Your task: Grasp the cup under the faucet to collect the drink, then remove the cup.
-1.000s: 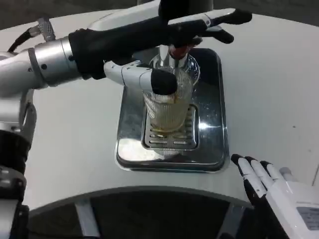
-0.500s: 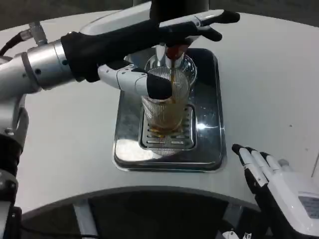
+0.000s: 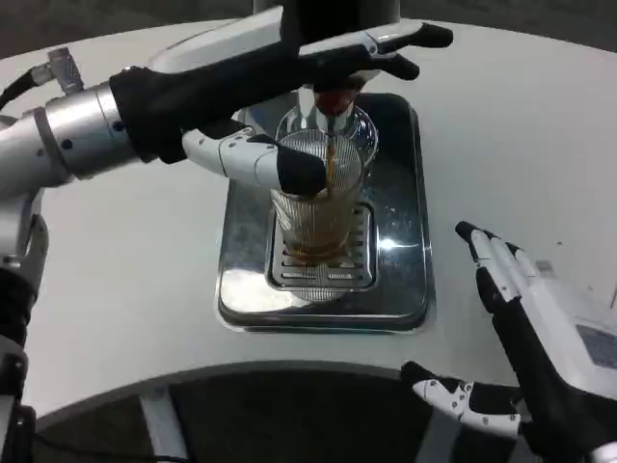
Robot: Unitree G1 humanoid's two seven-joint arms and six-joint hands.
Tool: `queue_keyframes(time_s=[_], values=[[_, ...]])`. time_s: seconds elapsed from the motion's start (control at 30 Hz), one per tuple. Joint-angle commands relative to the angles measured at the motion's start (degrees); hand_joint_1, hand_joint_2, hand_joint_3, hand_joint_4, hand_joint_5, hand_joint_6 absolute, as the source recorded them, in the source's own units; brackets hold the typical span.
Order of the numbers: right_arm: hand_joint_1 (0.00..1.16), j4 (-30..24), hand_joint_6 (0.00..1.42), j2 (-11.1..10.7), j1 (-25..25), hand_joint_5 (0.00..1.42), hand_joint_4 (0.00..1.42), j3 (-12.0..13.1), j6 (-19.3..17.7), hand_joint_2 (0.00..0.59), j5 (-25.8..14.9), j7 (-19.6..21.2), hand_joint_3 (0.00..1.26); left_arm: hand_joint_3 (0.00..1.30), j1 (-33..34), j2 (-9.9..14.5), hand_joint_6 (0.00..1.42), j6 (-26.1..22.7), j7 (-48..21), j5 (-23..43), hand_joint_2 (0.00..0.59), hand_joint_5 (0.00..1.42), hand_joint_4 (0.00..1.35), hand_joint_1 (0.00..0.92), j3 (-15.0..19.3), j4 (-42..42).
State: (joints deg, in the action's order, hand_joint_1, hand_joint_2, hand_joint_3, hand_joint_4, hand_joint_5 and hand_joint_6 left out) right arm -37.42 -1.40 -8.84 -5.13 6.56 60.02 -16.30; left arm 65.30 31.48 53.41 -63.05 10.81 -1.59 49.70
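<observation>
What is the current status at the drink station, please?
Left hand open above cup under faucet, drink pouring. Cup part full, on drip tray. Right hand open, moving, clear. Nothing in the way.

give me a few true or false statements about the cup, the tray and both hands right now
1. The left hand is open above the ribbed cup. True.
2. The cup lies tipped over on the table. False: it stands upright on the tray's grate.
3. Brown drink is pouring into the cup. True.
4. The right hand grips the steel tray. False: it is off the tray, fingers apart, holding nothing.
</observation>
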Motion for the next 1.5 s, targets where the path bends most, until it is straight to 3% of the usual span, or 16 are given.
queue_keyframes(time_s=[0.03, 0.33, 0.67, 1.1, 1.5], values=[[0.68, 2.9, 0.0, -1.2, 3.2, 0.0, 0.0, 0.4, 1.8, 0.23, -3.0, 0.7, 0.0, 0.07, -3.0, 1.2, 0.04, -0.8, -1.3, -2.2, 0.03, 0.12, 0.0, 0.0, -1.4, 0.8], [0.65, 9.2, 0.0, -2.9, 10.0, 0.0, 0.0, 0.7, 4.4, 0.214, -10.8, 2.0, 0.0, 0.07, -3.4, 1.4, 0.04, -0.8, -1.1, -2.1, 0.031, 0.12, 0.0, 0.0, -1.3, 0.4], [0.63, 15.7, 0.0, -4.1, 16.9, 0.0, 0.0, -0.6, 6.5, 0.2, -16.9, 4.1, 0.0, 0.08, -4.2, 2.0, 0.04, -1.1, -0.7, -1.8, 0.032, 0.12, 0.0, 0.0, -1.1, -0.5], [0.62, 24.1, 0.0, -5.7, 24.1, 0.0, 0.0, -1.8, 6.5, 0.207, -22.5, 7.6, 0.0, 0.08, -5.0, 2.3, 0.03, -1.5, -0.2, -1.5, 0.032, 0.12, 0.0, 0.0, -1.1, -1.2], [0.62, 28.6, 0.0, -6.3, 29.3, 0.0, 0.0, -2.7, 6.4, 0.205, -25.9, 10.1, 0.0, 0.08, -5.4, 2.4, 0.03, -1.6, 0.4, -1.6, 0.032, 0.13, 0.0, 0.0, -1.1, -1.2]])
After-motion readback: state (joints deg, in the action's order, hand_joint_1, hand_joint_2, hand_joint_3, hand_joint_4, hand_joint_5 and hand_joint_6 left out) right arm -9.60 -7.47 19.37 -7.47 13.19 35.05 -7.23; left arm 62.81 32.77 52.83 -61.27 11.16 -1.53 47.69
